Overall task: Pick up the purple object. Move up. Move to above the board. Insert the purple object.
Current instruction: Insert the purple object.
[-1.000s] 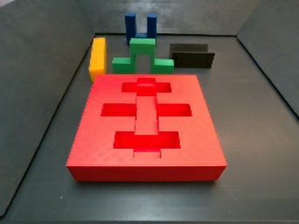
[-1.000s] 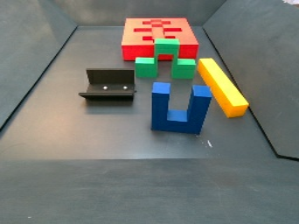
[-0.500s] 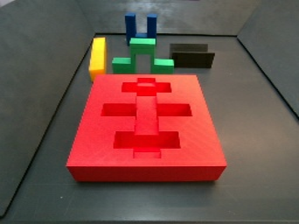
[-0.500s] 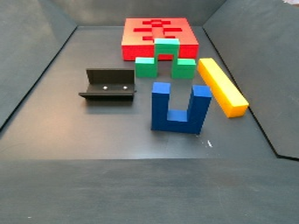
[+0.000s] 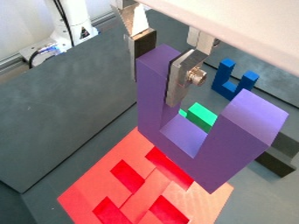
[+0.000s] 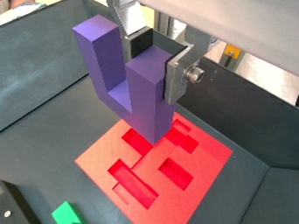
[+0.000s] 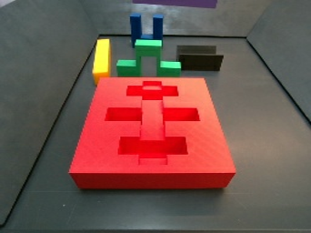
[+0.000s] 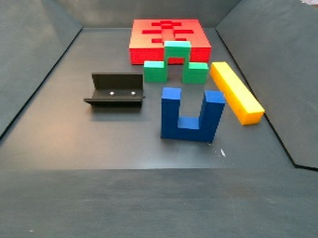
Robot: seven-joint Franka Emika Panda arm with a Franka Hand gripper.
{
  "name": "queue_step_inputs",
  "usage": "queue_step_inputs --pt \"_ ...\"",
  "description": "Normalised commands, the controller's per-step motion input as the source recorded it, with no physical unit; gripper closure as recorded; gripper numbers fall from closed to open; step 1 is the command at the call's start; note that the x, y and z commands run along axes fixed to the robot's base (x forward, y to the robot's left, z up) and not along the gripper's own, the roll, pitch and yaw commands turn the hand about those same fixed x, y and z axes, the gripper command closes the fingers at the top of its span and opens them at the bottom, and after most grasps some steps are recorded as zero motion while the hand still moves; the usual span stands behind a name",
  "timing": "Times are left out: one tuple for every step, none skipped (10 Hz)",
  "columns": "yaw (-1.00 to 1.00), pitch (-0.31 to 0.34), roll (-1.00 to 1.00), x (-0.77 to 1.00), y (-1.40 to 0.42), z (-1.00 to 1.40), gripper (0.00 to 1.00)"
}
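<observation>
My gripper (image 5: 158, 66) is shut on one prong of the purple object (image 5: 233, 131), a U-shaped block. It hangs with its bar lowest, high above the board (image 5: 128, 184). Both wrist views show this; in a wrist view the silver fingers (image 6: 176, 77) clamp the nearer prong, with the purple object (image 6: 105, 52) over the red board (image 6: 152, 162). In a side view only a purple sliver (image 7: 183, 3) shows at the top edge, above the board (image 7: 152, 127). The gripper is out of view in both side views. The board (image 8: 172, 33) lies flat, its recesses empty.
A blue U-shaped block (image 7: 145, 25) (image 8: 191, 113), a green hat-shaped block, a yellow bar (image 7: 102, 59) (image 8: 233, 90) and the fixture (image 7: 201, 57) (image 8: 115, 90) stand on the dark floor beyond one end of the board. Grey walls enclose the floor.
A purple edge has come into a side view at its top, where little or nothing showed before. The pieces on the floor have not moved.
</observation>
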Motion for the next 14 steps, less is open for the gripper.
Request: queue_step_inputs --pt "0.21 -0.23 0.0 -0.13 -0.44 -0.71 1.0" --pt "0.42 -0.036 0.0 0.25 -0.54 -1.0 1.0" --pt "0.42 0.0 0.02 0.24 -0.55 -1.0 1.0" --pt "0.4 0.0 0.01 0.24 -0.61 -1.0 1.0" --pt "0.36 0.0 0.01 0.25 -0.64 -1.0 1.0" --pt "0.3 0.0 0.06 0.27 -0.63 -1.0 1.0" --pt "0.24 0.0 0.13 0.23 -0.63 -1.0 1.0" --pt "0.21 0.0 0.16 0.17 -0.65 -0.97 1.0" --pt "0.21 0.0 0.14 0.18 -0.69 -1.0 1.0" --pt "0.17 -0.13 0.08 0.0 -0.49 -0.55 1.0" --pt "0.06 -0.014 0.0 0.0 0.0 0.0 1.0" --pt "-0.41 0.006 0.31 -0.56 0.0 -0.28 1.0" --pt "-0.45 0.009 0.34 -0.58 0.0 -0.17 1.0" --pt "-0.4 0.0 0.32 -0.66 0.0 -0.24 1.0"
